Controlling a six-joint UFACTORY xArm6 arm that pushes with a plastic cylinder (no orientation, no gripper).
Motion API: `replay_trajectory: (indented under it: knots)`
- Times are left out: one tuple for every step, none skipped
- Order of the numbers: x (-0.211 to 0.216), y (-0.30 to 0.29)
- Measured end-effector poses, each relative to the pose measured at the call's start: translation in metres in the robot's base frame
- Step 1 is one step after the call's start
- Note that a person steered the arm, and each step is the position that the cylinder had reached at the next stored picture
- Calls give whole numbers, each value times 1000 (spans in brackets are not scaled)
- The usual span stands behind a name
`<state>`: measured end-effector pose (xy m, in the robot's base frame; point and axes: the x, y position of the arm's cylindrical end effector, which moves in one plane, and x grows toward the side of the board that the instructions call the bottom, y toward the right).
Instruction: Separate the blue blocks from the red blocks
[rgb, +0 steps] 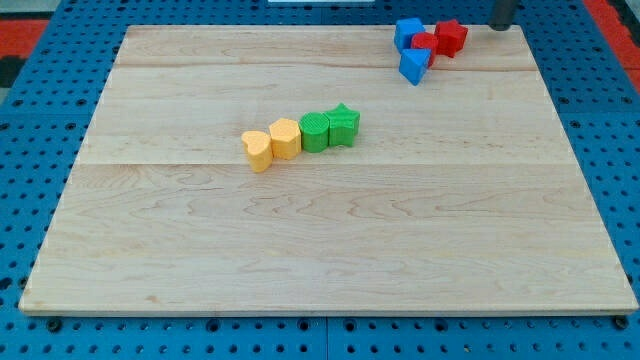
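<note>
Blue blocks (410, 48) touch red blocks (440, 40); my tip (502, 27) nearby, apart.

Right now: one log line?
tip top right, touching nothing | blue blocks and red blocks clustered | separation not done

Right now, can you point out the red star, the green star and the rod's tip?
red star block (452, 37): camera view, its top face.
green star block (344, 123): camera view, its top face.
my tip (502, 27): camera view, rod's lower end.
</note>
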<state>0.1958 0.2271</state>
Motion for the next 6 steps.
replay_trajectory:
  knots:
    - [66,-76]
    - [66,-142]
    - [66,-135]
    - [64,-63]
    - [13,-47]
    - [-4,-71]
